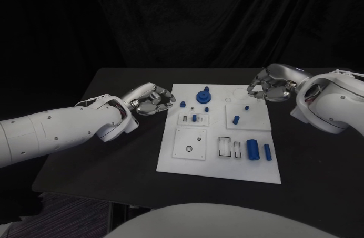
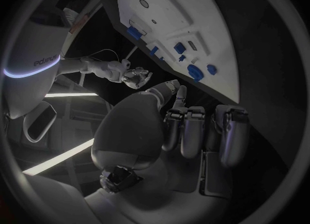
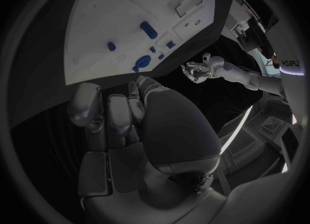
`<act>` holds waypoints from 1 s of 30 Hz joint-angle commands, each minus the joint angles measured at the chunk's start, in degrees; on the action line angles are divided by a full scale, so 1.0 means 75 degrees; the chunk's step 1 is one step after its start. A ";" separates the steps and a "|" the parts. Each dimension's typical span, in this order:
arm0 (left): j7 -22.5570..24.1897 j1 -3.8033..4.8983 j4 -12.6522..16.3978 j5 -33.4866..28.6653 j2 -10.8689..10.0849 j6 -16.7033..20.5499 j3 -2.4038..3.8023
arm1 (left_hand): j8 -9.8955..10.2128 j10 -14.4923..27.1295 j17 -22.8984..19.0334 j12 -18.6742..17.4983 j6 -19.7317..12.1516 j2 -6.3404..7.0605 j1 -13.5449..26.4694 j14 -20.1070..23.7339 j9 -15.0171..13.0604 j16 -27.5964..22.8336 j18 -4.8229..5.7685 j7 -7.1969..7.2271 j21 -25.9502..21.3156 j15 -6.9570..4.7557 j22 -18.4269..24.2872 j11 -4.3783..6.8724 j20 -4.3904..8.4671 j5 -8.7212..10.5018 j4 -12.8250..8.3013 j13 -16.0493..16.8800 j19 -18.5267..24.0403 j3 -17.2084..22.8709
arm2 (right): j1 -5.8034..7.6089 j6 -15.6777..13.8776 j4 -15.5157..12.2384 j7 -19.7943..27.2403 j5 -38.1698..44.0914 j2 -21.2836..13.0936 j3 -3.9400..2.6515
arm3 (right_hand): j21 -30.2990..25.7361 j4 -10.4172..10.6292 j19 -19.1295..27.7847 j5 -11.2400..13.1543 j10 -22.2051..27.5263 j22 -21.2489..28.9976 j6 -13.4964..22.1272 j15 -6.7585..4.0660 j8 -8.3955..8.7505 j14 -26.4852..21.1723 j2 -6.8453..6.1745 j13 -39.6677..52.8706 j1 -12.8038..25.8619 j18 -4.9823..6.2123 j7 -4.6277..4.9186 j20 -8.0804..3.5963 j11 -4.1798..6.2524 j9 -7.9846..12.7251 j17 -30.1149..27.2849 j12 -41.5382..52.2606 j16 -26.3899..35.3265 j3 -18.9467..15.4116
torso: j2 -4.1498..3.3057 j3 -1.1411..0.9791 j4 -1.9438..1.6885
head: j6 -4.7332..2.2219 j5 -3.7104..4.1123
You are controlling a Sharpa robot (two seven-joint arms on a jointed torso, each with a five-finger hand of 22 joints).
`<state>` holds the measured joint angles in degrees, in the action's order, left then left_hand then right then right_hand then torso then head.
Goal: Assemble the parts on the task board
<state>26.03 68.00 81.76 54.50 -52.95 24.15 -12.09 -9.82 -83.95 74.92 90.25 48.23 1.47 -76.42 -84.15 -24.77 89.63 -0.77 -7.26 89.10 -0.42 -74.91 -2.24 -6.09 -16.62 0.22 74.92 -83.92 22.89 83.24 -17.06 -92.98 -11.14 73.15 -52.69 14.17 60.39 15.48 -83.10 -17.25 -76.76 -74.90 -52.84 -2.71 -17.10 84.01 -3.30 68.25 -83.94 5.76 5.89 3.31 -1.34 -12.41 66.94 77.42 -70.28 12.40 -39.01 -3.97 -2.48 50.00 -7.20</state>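
The white task board (image 1: pixel 218 162) lies in the middle of the black table. On it stand a round blue part (image 1: pixel 203 96), several small blue pegs such as one (image 1: pixel 235 120) on a raised plate, and two blue cylinders (image 1: pixel 252 149) near the front right. My left hand (image 1: pixel 154 100) hovers just off the board's far left edge, its fingers curled in with nothing in them (image 2: pixel 187 131). My right hand (image 1: pixel 271 84) sits at the board's far right corner, also curled and holding nothing (image 3: pixel 123 115).
Bare black table (image 1: pixel 99 154) stretches to the left of the board, and a narrower strip (image 1: pixel 303 154) runs on its right. A dark curtain hangs behind the table's far edge. The board (image 2: pixel 187 7) shows beyond my left hand's fingers.
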 commanded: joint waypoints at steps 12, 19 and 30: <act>0.0795 0.0046 0.0123 0.0527 -0.0253 0.0737 -0.0001 | -0.0205 -0.0806 0.2010 -0.0033 0.0082 0.0056 -0.0132 -0.0780 0.0014 0.0050 0.0088 0.0030 0.0074 -0.0062 -0.1994 0.0041 0.0079 -0.0052 0.0375 0.2010 -0.0771 0.0030 | -0.0334 -0.0232 0.0475 -0.0419 0.1271 0.1489 0.0002 | 0.0836 0.0105 -0.0246 0.0555 -0.0465 -0.1285 0.0318 -0.0023 0.0148 0.0364 -0.0066 0.0550 0.0684 -0.0215 0.0049 -0.0037 -0.0003 -0.0068 0.0506 0.0404 -0.0492 -0.0560 | -0.0031 0.0291 -0.0174 | 0.0000 0.0139; 0.0654 0.0042 0.0147 0.0531 -0.0336 0.0753 -0.0002 | -0.0217 -0.0806 0.2010 -0.0033 0.0053 0.0071 -0.0160 -0.0780 0.0026 0.0050 0.0087 0.0015 0.0073 -0.0060 -0.1993 0.0032 0.0079 -0.0100 0.0432 0.2010 -0.0769 0.0046 | -0.0621 -0.0264 0.1057 -0.0450 0.1687 0.2298 0.0001 | 0.0850 -0.0092 -0.0224 0.0525 -0.0409 -0.1278 0.0674 0.0020 0.0424 0.0354 -0.0108 0.0501 0.0521 -0.0211 0.0118 0.0005 -0.0053 0.0011 0.0521 0.0370 -0.0518 -0.0598 | -0.0076 0.0535 -0.0364 | 0.0000 0.0312; 0.0479 0.0038 0.0081 0.0531 -0.0278 0.0700 -0.0002 | -0.0236 -0.0806 0.2010 -0.0033 0.0025 0.0077 -0.0206 -0.0780 0.0042 0.0050 0.0083 -0.0006 0.0061 -0.0051 -0.1988 0.0015 0.0074 -0.0194 0.0496 0.2010 -0.0759 0.0082 | -0.1042 -0.0364 0.1832 -0.0444 0.2167 0.3142 -0.0030 | 0.0968 -0.0320 -0.0211 0.0362 -0.0429 -0.1296 0.1210 0.0035 0.0696 0.0348 -0.0128 0.0606 0.0352 -0.0222 0.0185 0.0029 -0.0065 0.0063 0.0555 0.0427 -0.0562 -0.0626 | -0.0093 0.0770 -0.0658 | 0.0000 0.0482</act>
<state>29.87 68.20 82.33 58.44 -55.16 28.91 -12.15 -11.31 -84.04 74.92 90.25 48.64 2.00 -77.42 -83.95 -24.50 89.63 -0.79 -7.07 89.40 -0.62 -74.90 -2.16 -5.84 -17.90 3.57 74.92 -84.06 23.42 75.69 -18.80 -79.81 -13.24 86.33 -29.44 14.03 67.26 13.35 -83.75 -14.44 -79.95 -74.95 -43.95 -2.71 -11.99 84.00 -4.29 72.77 -80.92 4.90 7.35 3.18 -1.36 -12.00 71.03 80.42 -74.14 7.82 -39.69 1.19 -6.51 50.00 -3.88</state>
